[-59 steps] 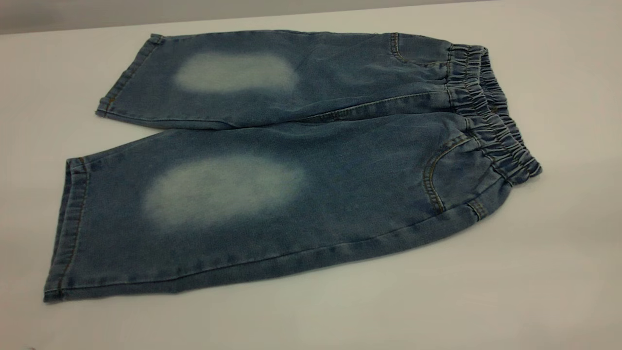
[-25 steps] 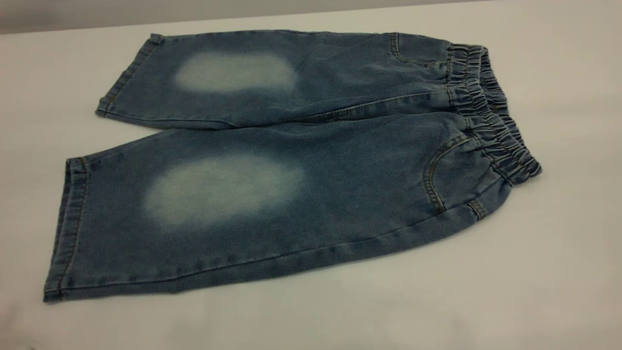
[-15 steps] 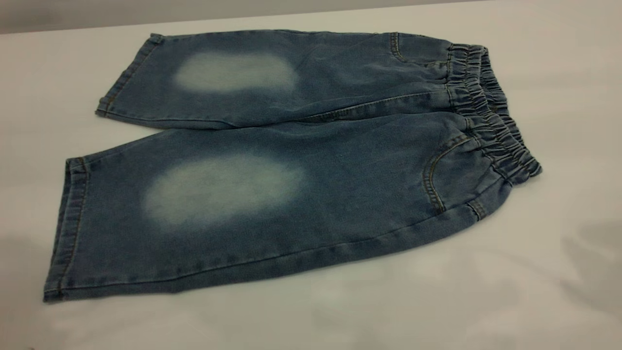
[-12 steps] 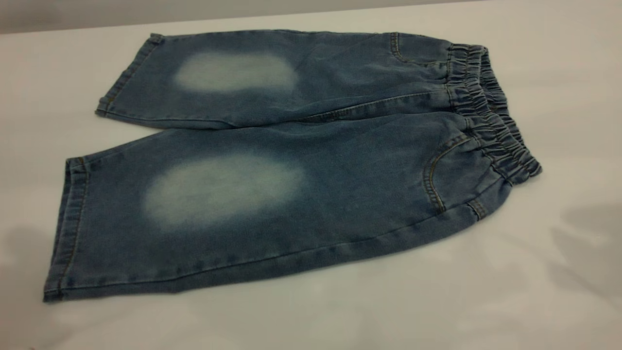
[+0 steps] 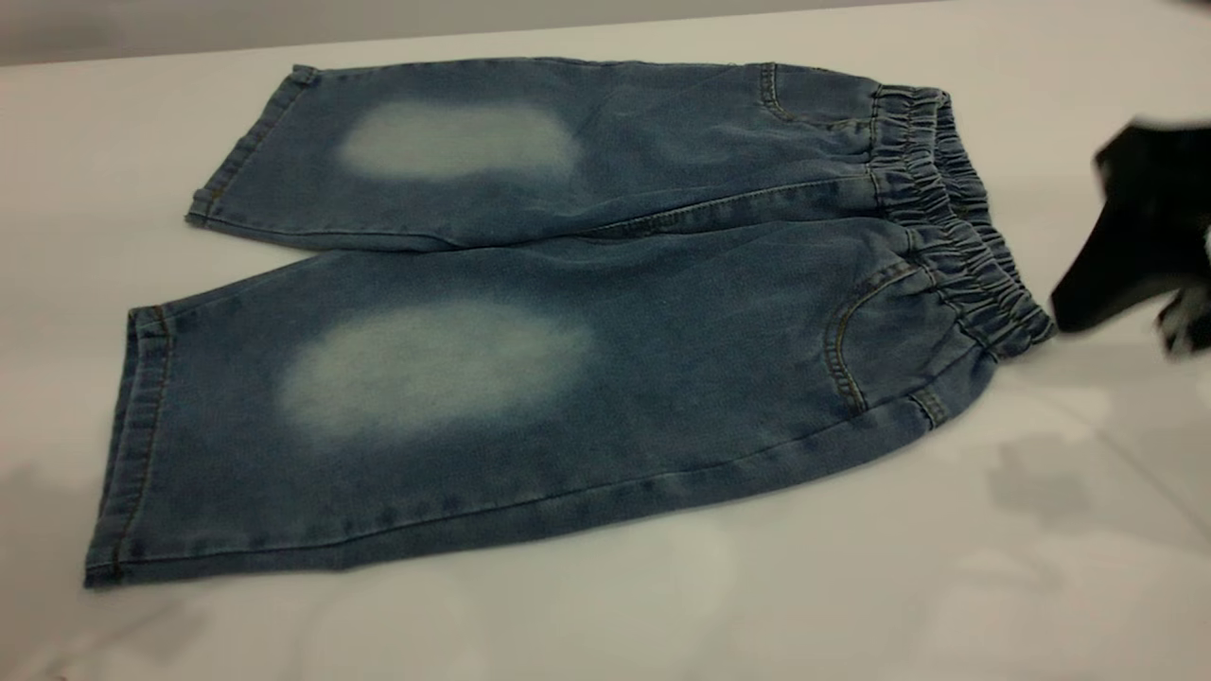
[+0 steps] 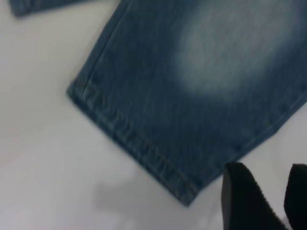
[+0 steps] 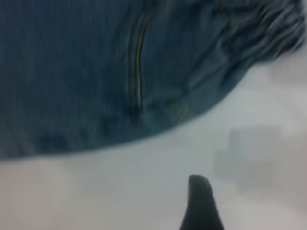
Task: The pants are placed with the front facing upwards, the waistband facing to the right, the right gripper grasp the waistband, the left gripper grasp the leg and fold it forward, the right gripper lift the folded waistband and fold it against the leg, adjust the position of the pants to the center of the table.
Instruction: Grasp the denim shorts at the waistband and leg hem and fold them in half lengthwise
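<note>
The blue denim pants (image 5: 568, 312) lie flat on the white table (image 5: 662, 605), front up, legs to the left. The gathered waistband (image 5: 956, 218) is at the right. My right gripper (image 5: 1126, 322) hovers just right of the waistband's near end as a blurred black shape, open and holding nothing. Its wrist view shows a single finger (image 7: 201, 201) over bare table beside the pocket seam (image 7: 138, 72). My left gripper (image 6: 267, 167) is open above the table, close to the corner of the near leg's hem (image 6: 134, 139). It is outside the exterior view.
Bare table surrounds the pants on every side. The table's far edge (image 5: 378, 40) runs just behind the far leg (image 5: 454, 142). Arm shadows fall on the near-right table (image 5: 1041, 482) and the near-left corner.
The right gripper has come into the exterior view from the right and now sits beside the waistband. Shadows have shifted over the near table. The pants have not moved.
</note>
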